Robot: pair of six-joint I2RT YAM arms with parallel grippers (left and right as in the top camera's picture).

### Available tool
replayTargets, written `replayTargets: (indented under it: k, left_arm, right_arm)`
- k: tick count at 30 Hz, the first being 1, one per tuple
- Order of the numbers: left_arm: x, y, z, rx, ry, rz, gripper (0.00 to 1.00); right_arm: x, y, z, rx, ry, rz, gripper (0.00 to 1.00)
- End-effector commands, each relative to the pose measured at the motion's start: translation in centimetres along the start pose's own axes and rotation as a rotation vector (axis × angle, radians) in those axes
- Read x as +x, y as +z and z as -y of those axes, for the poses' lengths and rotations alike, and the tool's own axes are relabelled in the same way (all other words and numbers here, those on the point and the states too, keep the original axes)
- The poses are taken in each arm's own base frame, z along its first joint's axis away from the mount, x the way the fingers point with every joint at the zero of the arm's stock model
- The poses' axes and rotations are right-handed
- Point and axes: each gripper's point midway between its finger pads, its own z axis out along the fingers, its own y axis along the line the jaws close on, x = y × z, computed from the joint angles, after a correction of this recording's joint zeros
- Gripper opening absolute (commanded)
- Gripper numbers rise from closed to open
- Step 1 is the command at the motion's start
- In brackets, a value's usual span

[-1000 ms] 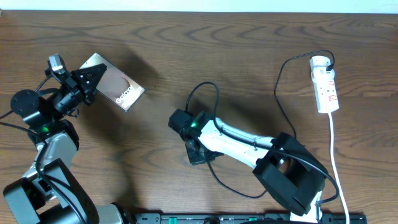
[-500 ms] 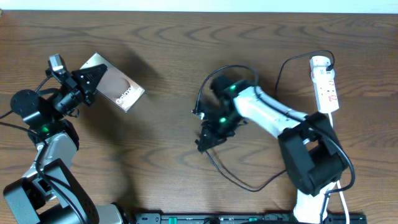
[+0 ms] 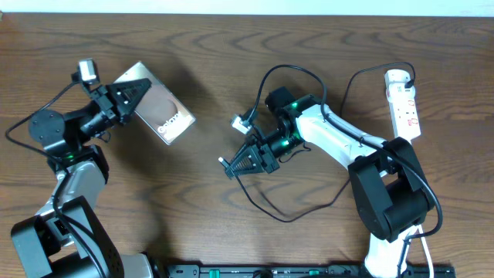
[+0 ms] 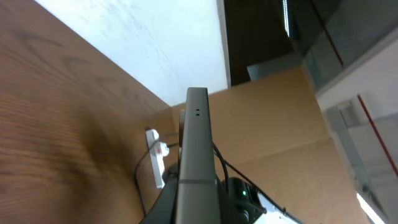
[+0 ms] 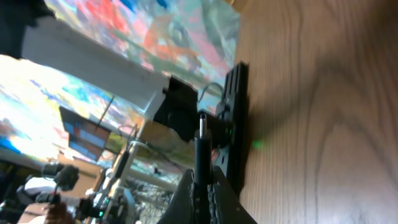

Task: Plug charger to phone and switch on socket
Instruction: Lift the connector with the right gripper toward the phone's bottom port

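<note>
My left gripper is shut on the phone, a silver glossy slab with white lettering, held above the table at upper left with its lettered end toward the right. In the left wrist view the phone's grey edge stands between the fingers. My right gripper is shut on the charger's plug end, pointing left toward the phone but apart from it. In the right wrist view the black plug's silver tip sticks up from the jaws. The black cable loops back to the socket, a white power strip at far right.
The socket's white cord runs down the right edge of the table. The black cable loops over the wood below and above the right arm. A black rail lies along the front edge. The wall edge is at the top.
My right gripper has lifted the plug end and swung it to point left toward the phone. My left gripper has moved the phone to the right and slightly up.
</note>
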Motion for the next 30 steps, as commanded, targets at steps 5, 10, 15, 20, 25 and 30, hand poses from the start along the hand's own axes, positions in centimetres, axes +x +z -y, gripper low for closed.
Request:
replayTargets:
  k: [5,10,15,20,25,30]
  left_arm:
    - [-0.1,1.0,1.5,0.026,0.050,0.002,0.07]
    - [0.3,1.4,1.6,0.032,0.050,-0.013,0.07]
    - [0.5,1.9,1.8,0.041,0.058,-0.012,0.07]
    - [0.4,1.9,1.9,0.041,0.061,-0.010,0.07]
    - [0.5,1.9,2.3,0.052,0.094,-0.011,0.07]
    - [0.6,1.9,2.3,0.052,0.094,-0.015,0.07]
  right_arm:
    - [-2.8,0.7,-0.4,-0.083,0.090,0.031,0.01]
    - [-4.2,1.8,-0.4,-0.096,0.074,0.011,0.01]
    - [-5.4,2.6,-0.7,-0.108,0.056,-0.004,0.01]
    - [-5.4,2.6,-0.7,-0.108,0.053,-0.004,0.01]
    - [-5.5,2.5,-0.7,-0.107,0.045,-0.003,0.01]
    - [-5.6,2.5,-0.7,-0.107,0.035,-0.002,0.01]
